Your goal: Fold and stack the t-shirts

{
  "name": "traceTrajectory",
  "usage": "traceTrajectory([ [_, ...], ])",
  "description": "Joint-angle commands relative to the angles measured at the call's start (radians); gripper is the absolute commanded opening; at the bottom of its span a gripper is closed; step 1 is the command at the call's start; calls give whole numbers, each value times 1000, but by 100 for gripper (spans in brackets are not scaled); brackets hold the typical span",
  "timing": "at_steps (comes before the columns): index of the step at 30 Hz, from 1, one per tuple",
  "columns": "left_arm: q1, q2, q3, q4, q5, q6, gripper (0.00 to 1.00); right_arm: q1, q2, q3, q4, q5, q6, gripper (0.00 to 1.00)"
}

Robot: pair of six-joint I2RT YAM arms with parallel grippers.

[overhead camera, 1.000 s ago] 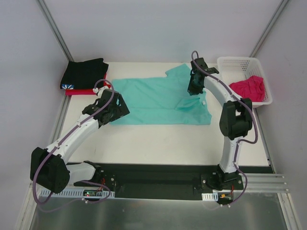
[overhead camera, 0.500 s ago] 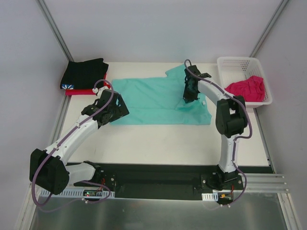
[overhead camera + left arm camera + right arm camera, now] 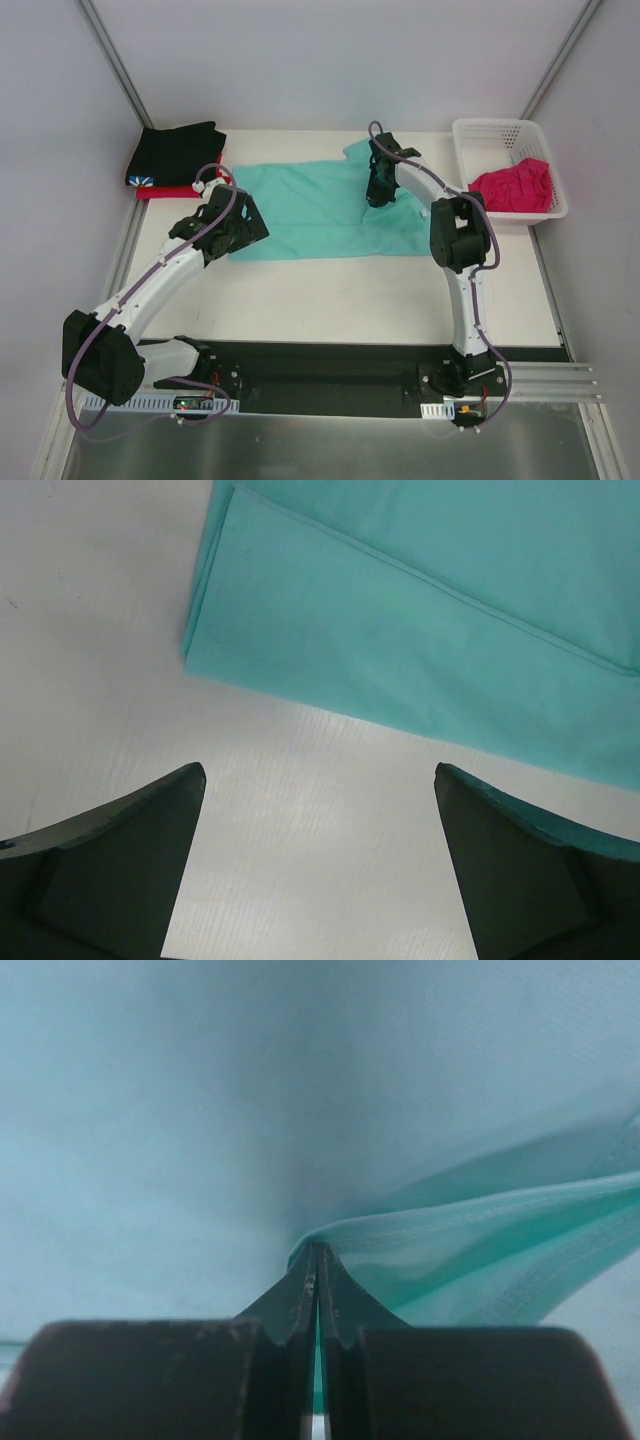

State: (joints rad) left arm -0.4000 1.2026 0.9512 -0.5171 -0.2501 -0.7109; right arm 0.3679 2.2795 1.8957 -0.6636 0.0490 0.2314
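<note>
The teal-green t-shirt [image 3: 310,205] lies spread on the white table, partly folded. My right gripper [image 3: 378,192] is shut on a fold of its right side [image 3: 450,1240] and holds it over the shirt's middle. My left gripper [image 3: 240,222] is open and empty just off the shirt's near-left corner [image 3: 205,655]; its fingers [image 3: 120,860] stand wide over bare table. The black t-shirt [image 3: 175,152] lies folded on the red t-shirt [image 3: 170,189] at the back left. The magenta-pink t-shirt [image 3: 518,185] is crumpled in the basket.
A white lattice basket [image 3: 500,135] stands at the back right corner. Grey walls with metal rails close in the table on the left, back and right. The arm bases sit on a black plate at the near edge.
My right gripper has pulled the teal shirt's right side leftward over the shirt, so the shirt's right part is now narrower. The left arm has not moved.
</note>
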Motion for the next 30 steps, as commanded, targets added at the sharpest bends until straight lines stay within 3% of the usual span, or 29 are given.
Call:
traceTrajectory([
  [1, -8, -6, 34, -29, -38, 28, 99, -3, 63, 123, -31, 2, -7, 1],
  [14, -8, -24, 31, -40, -25, 18, 99, -38, 0, 137, -80, 32, -90, 2],
  [18, -8, -34, 18, -38, -21, 16, 99, -46, -14, 209, -145, 54, -115, 4],
  [21, -11, -35, 14, -40, -11, 7, 99, -55, -15, 282, -203, 69, -139, 19],
  [23, -20, -34, 12, -38, -9, -5, 99, -63, -31, 278, -212, 78, -150, 45],
  [24, -26, -31, 14, -37, -9, -9, 99, -70, -52, 266, -215, 84, -153, 51],
  [26, -43, -15, 14, -34, -11, -16, 99, -76, -75, 243, -212, 97, -165, 56],
  [30, -56, 11, -6, 21, 44, -13, 99, -93, -138, 149, -217, 118, -161, 54],
])
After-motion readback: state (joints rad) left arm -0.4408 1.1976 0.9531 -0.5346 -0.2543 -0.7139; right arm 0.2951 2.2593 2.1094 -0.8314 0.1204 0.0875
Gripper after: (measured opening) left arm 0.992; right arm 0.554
